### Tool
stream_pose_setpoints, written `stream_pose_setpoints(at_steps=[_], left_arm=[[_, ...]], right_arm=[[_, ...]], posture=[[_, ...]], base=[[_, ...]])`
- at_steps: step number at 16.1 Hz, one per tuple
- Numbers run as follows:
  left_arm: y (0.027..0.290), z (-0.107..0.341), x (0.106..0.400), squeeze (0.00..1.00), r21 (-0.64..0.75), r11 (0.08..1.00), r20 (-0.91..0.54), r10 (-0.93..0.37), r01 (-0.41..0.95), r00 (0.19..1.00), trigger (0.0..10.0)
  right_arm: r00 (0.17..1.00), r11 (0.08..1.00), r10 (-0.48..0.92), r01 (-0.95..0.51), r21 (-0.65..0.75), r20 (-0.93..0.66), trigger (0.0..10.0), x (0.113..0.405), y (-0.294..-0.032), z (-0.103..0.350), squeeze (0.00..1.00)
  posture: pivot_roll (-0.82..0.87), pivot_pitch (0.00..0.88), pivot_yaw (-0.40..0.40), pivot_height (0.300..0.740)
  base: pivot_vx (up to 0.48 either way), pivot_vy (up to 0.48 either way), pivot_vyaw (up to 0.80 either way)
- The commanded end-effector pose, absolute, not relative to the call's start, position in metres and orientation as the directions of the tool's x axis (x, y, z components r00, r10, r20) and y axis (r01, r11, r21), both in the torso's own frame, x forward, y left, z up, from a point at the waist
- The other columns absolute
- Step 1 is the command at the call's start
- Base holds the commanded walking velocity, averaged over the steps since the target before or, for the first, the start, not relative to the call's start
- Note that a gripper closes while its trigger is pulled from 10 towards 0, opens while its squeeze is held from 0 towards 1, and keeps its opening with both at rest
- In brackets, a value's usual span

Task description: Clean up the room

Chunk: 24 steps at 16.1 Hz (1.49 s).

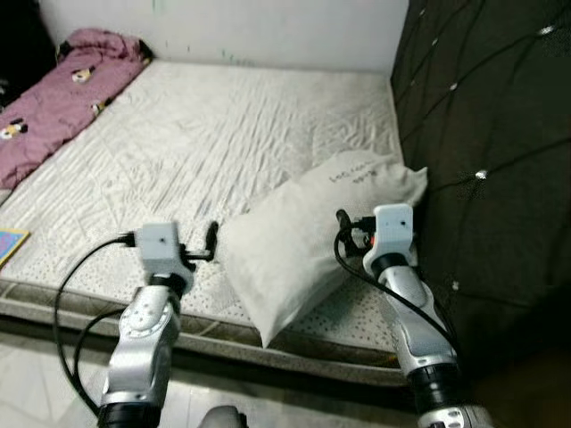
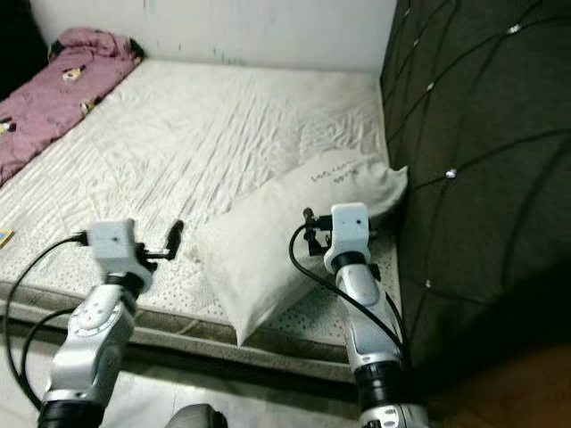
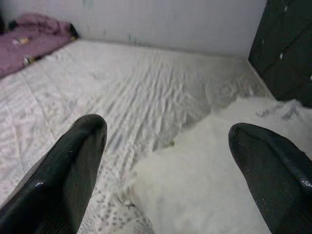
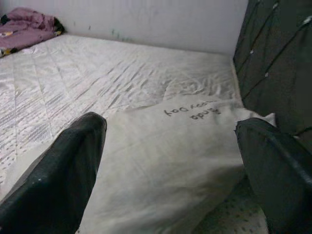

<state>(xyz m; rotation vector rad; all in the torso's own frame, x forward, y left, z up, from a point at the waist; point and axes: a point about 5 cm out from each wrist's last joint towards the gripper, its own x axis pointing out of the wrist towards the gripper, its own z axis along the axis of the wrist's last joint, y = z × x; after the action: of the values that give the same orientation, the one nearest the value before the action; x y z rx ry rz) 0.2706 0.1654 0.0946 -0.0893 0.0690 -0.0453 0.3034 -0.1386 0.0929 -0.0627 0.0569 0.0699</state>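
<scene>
You have the pillow (image 1: 308,245) lying askew on the bed (image 1: 196,134), near the foot edge, its far corner tucked up against the dark quilted headboard (image 1: 486,134) and its near corner hanging just over the mattress edge. Both arms are raised over that edge. Your left tool (image 3: 168,146) sits just beside the pillow's left edge with its fingers spread wide, and nothing is between them but sheet and a corner of pillow. Your right tool (image 4: 170,146) is over the pillow's right side, near the headboard, also spread wide and gripping nothing.

The step in hand looks like taking hold of the pillow to square it up at the head of the bed. To do it well, bring each tool down until the fabric bulges between its fingers before you close, since a soft pillow will slip out of a shallow pinch. Take opposite edges so the weight is shared and the pillow does not fold in the middle. Keep your right arm clear of the headboard as you lower it; there is little room there.

The crumpled pink blanket (image 1: 62,89) along the far left side of the bed will likely need straightening afterwards.
</scene>
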Motion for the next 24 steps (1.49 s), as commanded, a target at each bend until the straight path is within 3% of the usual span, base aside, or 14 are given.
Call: stream_pose_setpoints(at_steps=[1, 3, 8, 17, 24], left_arm=[[0.171, 0.098, 0.268, 0.00, -0.041, 0.999, -0.056, -0.019, 0.016, 0.998, 10.0], [0.171, 0.101, 0.266, 0.00, -0.040, 0.999, 0.002, -0.016, 0.016, 1.000, 10.0], [0.174, 0.099, 0.256, 0.00, -0.103, 0.993, -0.006, -0.065, 0.064, 0.998, 10.0], [0.173, 0.098, 0.259, 0.00, -0.087, 0.995, -0.013, -0.053, 0.052, 0.999, 10.0], [0.174, 0.096, 0.261, 0.00, -0.096, 0.995, -0.028, -0.029, 0.027, 0.999, 10.0]], right_arm=[[0.998, 0.997, 0.047, -0.049, -0.054, -0.043, 10.0, 0.301, -0.142, 0.099, 0.00], [0.999, 0.999, 0.021, -0.022, -0.026, -0.040, 10.0, 0.296, -0.144, 0.102, 0.00], [0.996, 1.000, 0.016, -0.014, 0.020, -0.083, 10.0, 0.282, -0.141, 0.096, 0.00], [0.995, 1.000, 0.023, -0.020, 0.023, -0.097, 10.0, 0.281, -0.140, 0.097, 0.00], [0.994, 1.000, 0.026, -0.025, 0.010, -0.104, 10.0, 0.283, -0.141, 0.095, 0.00]], posture=[[0.07, 0.011, 0.042, 0.740], [0.07, 0.013, 0.041, 0.740], [0.08, 0.017, 0.046, 0.740], [0.07, 0.022, 0.043, 0.635], [0.07, 0.029, 0.038, 0.630]], base=[[0.000, 0.000, 0.00], [0.000, 0.000, 0.00], [0.000, 0.000, 0.00], [0.000, 0.000, 0.00], [0.000, 0.000, 0.00]])
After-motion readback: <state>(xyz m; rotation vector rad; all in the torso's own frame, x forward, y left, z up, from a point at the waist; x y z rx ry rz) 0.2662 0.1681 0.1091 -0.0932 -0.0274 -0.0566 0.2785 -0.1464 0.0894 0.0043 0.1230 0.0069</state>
